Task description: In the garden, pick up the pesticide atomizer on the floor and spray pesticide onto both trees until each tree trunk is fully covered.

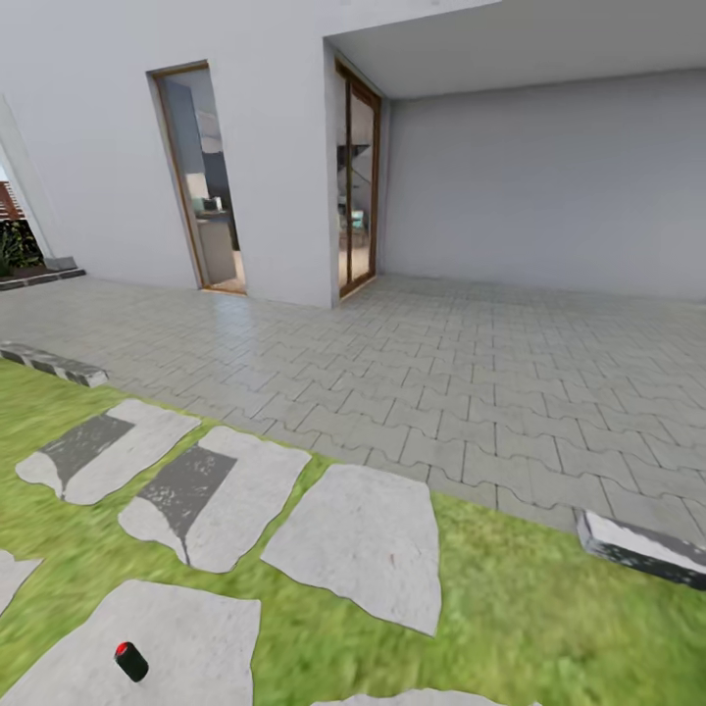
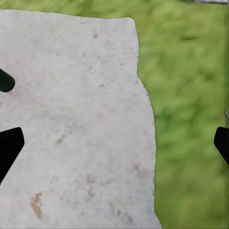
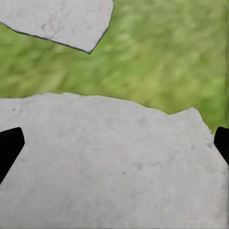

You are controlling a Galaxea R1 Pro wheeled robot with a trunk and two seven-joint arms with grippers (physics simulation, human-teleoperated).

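Closest to us, the pesticide atomizer (image 1: 130, 661) stands upright on a pale stone slab (image 1: 186, 628) of the floor, red spot up, nothing touching it. We have both grippers spread wide and empty: left gripper (image 2: 114, 143) hangs over a slab with grass beside it, right gripper (image 3: 114, 143) over another slab. A dark blob near one left finger may be the atomizer; we can't tell. Likely we're staging above the slabs for the pickup. No trees in sight, mostly paving (image 1: 471, 373), lawn and house wall (image 1: 108, 147).
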